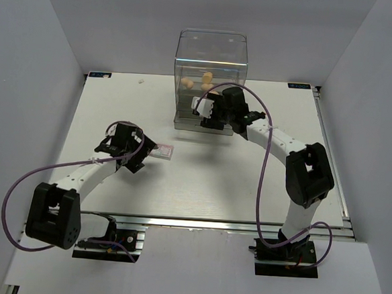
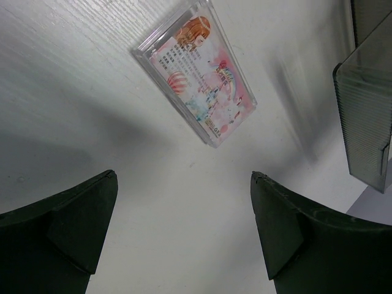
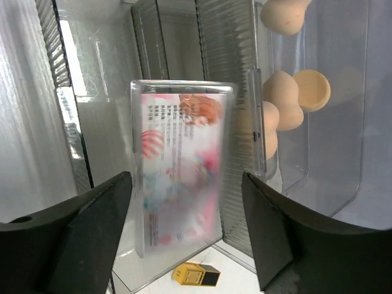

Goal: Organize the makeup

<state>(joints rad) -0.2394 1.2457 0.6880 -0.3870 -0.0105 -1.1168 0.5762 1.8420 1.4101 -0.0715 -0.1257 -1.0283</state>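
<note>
My left gripper (image 1: 143,155) (image 2: 184,174) is open and empty, low over the table. A flat pink-white packet (image 1: 162,151) (image 2: 193,70) lies just ahead of its fingertips. My right gripper (image 1: 208,111) (image 3: 184,174) is open at the front of the clear drawer box (image 1: 211,71). A second pink-white packet (image 3: 180,177) (image 1: 201,106) stands upright between its spread fingers, blurred, in an open drawer compartment. I cannot see either finger touching it. Peach sponges (image 3: 278,101) (image 1: 187,82) sit in the compartment to the right. A black-and-gold lipstick (image 3: 196,275) lies below the packet.
The ribbed clear walls (image 3: 236,122) of the drawers close in around my right gripper. A grey ribbed plastic piece (image 2: 367,110) stands at the right of the left wrist view. White walls enclose the table (image 1: 118,108) on three sides.
</note>
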